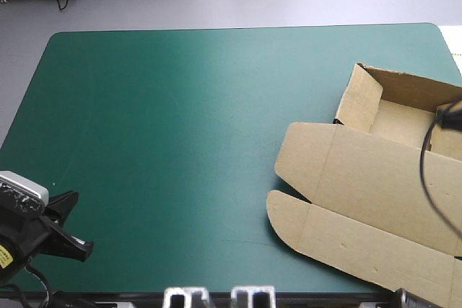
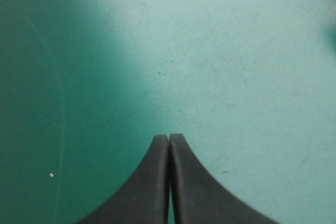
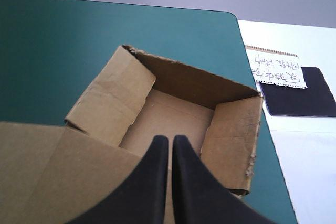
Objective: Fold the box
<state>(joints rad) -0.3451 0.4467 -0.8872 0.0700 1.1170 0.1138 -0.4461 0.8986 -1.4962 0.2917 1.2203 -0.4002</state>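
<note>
The brown box [image 1: 375, 185] lies at the table's right side as an open tray [image 1: 399, 122], with its lid and flaps spread flat toward the front edge. In the right wrist view the tray [image 3: 173, 111] has three walls raised, and my right gripper [image 3: 170, 138] is shut with nothing in it, its tips well above the table top. My left gripper [image 1: 85, 247] sits at the table's front left corner, far from the box. It is also shut [image 2: 169, 136] and points over bare teal-green cover [image 2: 220, 66].
A white surface past the table's right edge carries a written notepad [image 3: 277, 70] and a black pad [image 3: 299, 98]. The teal-green cover [image 1: 180, 128] stretches from the box to the left edge.
</note>
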